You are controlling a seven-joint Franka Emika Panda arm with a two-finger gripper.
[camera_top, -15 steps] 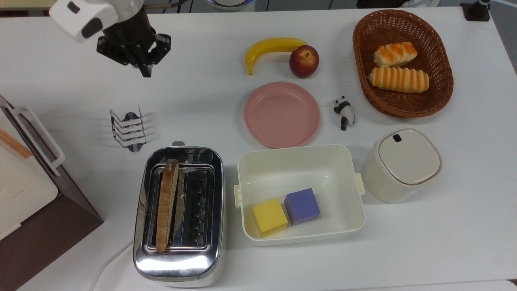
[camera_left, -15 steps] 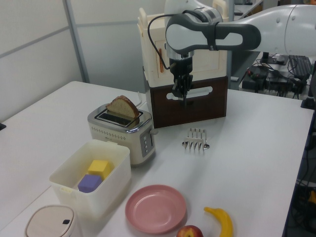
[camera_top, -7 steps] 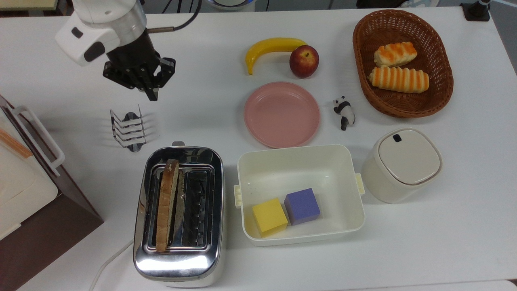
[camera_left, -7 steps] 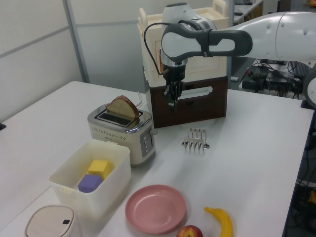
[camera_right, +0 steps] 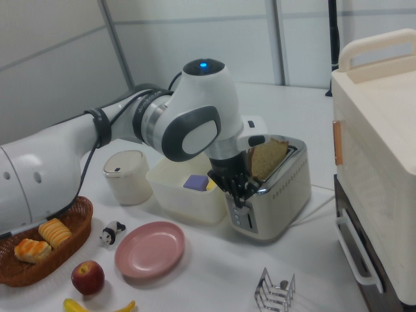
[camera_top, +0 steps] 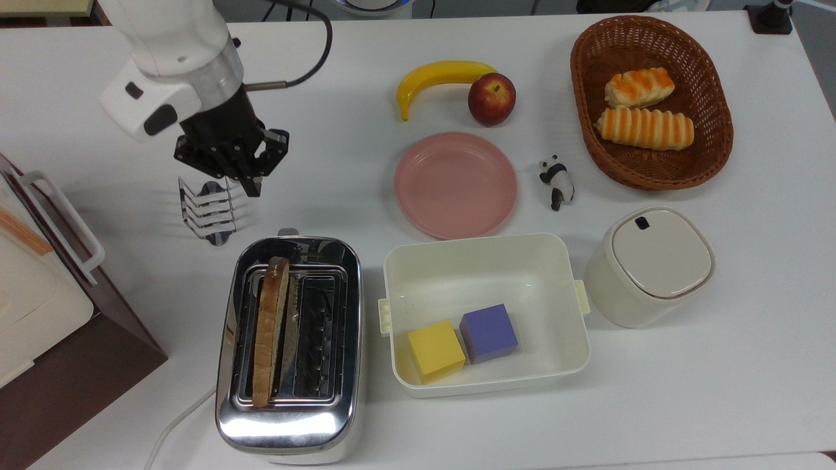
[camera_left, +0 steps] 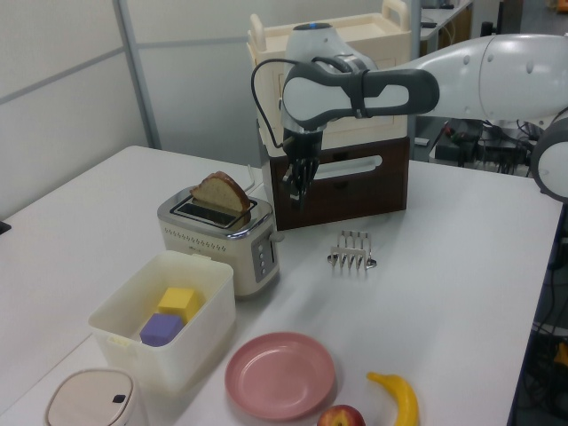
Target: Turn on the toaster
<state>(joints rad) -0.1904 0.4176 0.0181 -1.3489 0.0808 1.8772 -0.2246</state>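
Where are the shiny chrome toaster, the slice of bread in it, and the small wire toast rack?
shiny chrome toaster (camera_top: pixel 287 431): top view, on its chrome top near the cord end.
slice of bread (camera_top: pixel 269 326): top view, on its upper crust.
small wire toast rack (camera_top: pixel 208 210): top view, on its middle wires.

Toaster (camera_top: pixel 287 339) lever (camera_top: pixel 287 232) in the top view is just a sliver past the far end, position unreadable. In the right view the gripper (camera_right: pixel 237 190) sits in front of the toaster's control end, covering the lever; finger gap can't be resolved. White cord (camera_top: pixel 173 421) runs off the top view's bottom edge. White box appliance (camera_top: pixel 32 287) is cut by the top view's left edge and the right view's right edge. Banana (camera_right: pixel 97 305) is clipped at the right view's bottom.
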